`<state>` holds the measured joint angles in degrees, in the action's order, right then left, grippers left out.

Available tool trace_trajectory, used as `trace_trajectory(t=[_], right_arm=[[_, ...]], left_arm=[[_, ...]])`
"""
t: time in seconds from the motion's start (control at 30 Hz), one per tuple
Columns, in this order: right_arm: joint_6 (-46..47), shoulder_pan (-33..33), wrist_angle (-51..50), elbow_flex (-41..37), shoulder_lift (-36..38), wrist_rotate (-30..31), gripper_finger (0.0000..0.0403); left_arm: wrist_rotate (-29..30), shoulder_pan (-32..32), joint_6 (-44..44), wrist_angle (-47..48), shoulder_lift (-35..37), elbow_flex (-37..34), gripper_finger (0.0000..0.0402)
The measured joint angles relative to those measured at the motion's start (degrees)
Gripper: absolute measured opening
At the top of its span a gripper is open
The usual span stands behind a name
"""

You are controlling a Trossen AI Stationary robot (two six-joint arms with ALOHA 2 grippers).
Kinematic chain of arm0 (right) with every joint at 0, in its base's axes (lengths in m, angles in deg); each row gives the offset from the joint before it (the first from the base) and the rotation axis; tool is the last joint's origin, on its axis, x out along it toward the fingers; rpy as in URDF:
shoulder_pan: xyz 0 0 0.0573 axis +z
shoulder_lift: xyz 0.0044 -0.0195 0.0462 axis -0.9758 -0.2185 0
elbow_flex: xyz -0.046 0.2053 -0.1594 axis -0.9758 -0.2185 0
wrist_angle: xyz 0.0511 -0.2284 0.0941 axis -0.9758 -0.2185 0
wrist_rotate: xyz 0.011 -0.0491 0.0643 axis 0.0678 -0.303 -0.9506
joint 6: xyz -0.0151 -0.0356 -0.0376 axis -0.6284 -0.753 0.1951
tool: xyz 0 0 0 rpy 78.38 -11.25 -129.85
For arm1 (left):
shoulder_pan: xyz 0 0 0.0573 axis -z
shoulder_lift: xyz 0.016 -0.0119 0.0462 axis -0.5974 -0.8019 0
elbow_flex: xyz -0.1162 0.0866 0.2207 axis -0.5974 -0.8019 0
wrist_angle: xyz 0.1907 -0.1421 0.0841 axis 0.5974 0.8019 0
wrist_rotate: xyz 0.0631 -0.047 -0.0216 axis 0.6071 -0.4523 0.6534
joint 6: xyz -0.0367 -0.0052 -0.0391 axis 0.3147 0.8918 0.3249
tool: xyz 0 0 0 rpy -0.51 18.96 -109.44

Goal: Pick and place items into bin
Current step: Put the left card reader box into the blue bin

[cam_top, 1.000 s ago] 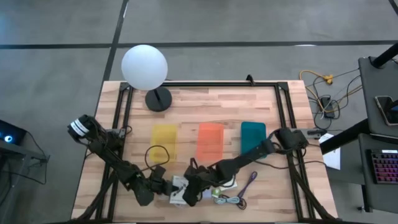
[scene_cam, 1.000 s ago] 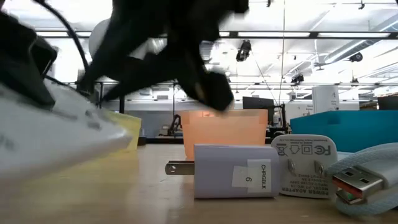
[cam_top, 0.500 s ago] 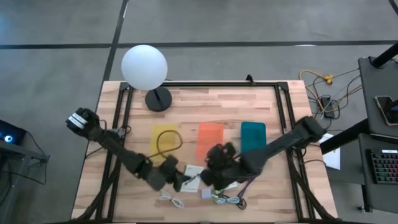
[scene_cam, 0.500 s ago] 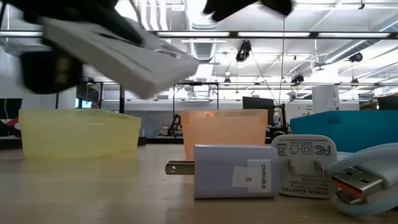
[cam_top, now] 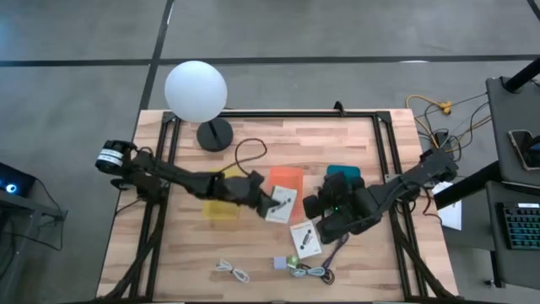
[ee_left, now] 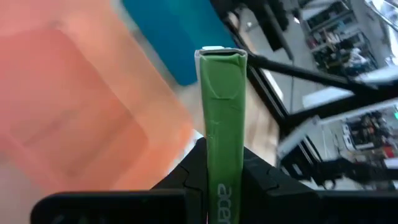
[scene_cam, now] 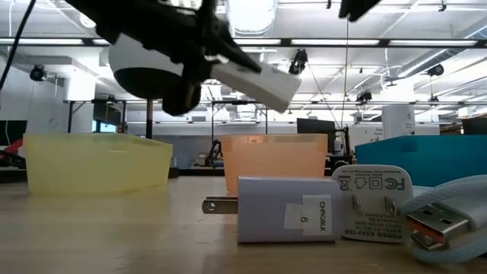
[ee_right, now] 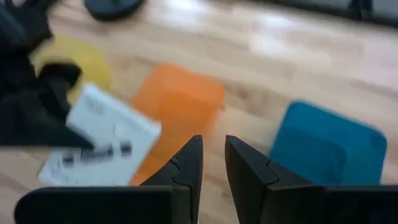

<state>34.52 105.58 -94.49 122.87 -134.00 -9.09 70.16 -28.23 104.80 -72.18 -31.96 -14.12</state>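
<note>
My left gripper (cam_top: 267, 202) is shut on a white card (cam_top: 283, 203) printed with a dark stick shape, above the near end of the orange bin (cam_top: 287, 179). In the left wrist view the card shows edge-on as a green strip (ee_left: 222, 112). In the low view it slants high above the table (scene_cam: 255, 76). My right gripper (cam_top: 321, 209) hovers near the teal bin (cam_top: 344, 177), empty, its fingers a narrow gap apart (ee_right: 212, 155). A second white card (cam_top: 305, 239) lies flat on the table. My left gripper pinches the card between its two fingers, one on each face, at the end toward the table's left (ee_left: 222, 180). The fingers come about level from the table's left. The card is lifted clear, tilted, and sticks out beyond the fingertips over the orange bin.
A yellow bin (cam_top: 221, 196) stands left of the orange one. A white cable (cam_top: 229, 270), a grey cube (cam_top: 280, 263), a grey cable (cam_top: 310, 271) and a purple cable (cam_top: 339, 247) lie near the front edge. A globe lamp (cam_top: 197, 91) stands at the far left.
My left gripper has lifted the card off the table near the front edge and carried it up, toward the far edge and right, to the orange bin. My right gripper has risen and gone toward the right and far side, away from the front edge.
</note>
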Motion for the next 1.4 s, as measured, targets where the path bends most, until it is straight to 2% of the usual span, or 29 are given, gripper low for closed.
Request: trace_trajectory(t=[0.1, 0.3, 0.43, 0.53, 0.67, 0.8, 0.9, 1.1, 1.23, 1.4], right_arm=[[0.1, -1.4, 0.6, -1.5, 0.0, -4.9, 0.0059], [-1.4, -2.7, 2.9, -3.2, 0.9, -6.6, 0.0059], [-3.5, -3.1, 5.0, -3.6, 5.9, -8.2, 0.0059], [-10.3, -3.4, 13.4, -4.2, 12.7, -8.1, 0.0059], [-24.2, -3.4, 28.1, -6.0, 18.7, -7.3, 0.0079], [-37.5, -3.6, 34.9, -7.0, 17.1, -7.3, 0.0126], [-40.6, -4.2, 36.0, -7.1, 14.6, -7.5, 0.017], [-48.6, -4.4, 42.5, -7.1, 13.4, -7.2, 0.024], [-47.5, -4.4, 41.8, -7.1, 13.4, -7.3, 0.0264], [-47.2, -4.4, 41.5, -7.3, 13.0, -7.4, 0.0274]], left_arm=[[-3.3, -3.6, -0.6, 0.2, -0.1, 0.0, 0.0028], [-14.1, -7.8, -5.5, -3.9, 3.0, -0.1, 0.0028], [-19.6, -7.9, -17.2, -5.1, 9.0, -0.2, 0.0028], [-22.2, -7.1, -28.0, -4.7, 13.4, -1.4, 0.0028], [-22.8, -6.9, -30.9, -6.8, 16.9, -2.9, 0.0028], [-22.3, -7.6, -28.1, -17.9, 17.6, -3.4, 0.0028], [-21.3, -8.1, -27.4, -22.7, 17.0, -3.0, 0.0028], [-19.6, -8.4, -28.7, -22.9, 13.1, -2.0, 0.0033], [-19.7, -8.7, -29.4, -24.3, 10.9, -1.1, 0.0034], [-21.9, -8.9, -29.4, -30.1, 8.9, -0.1, 0.0035]])
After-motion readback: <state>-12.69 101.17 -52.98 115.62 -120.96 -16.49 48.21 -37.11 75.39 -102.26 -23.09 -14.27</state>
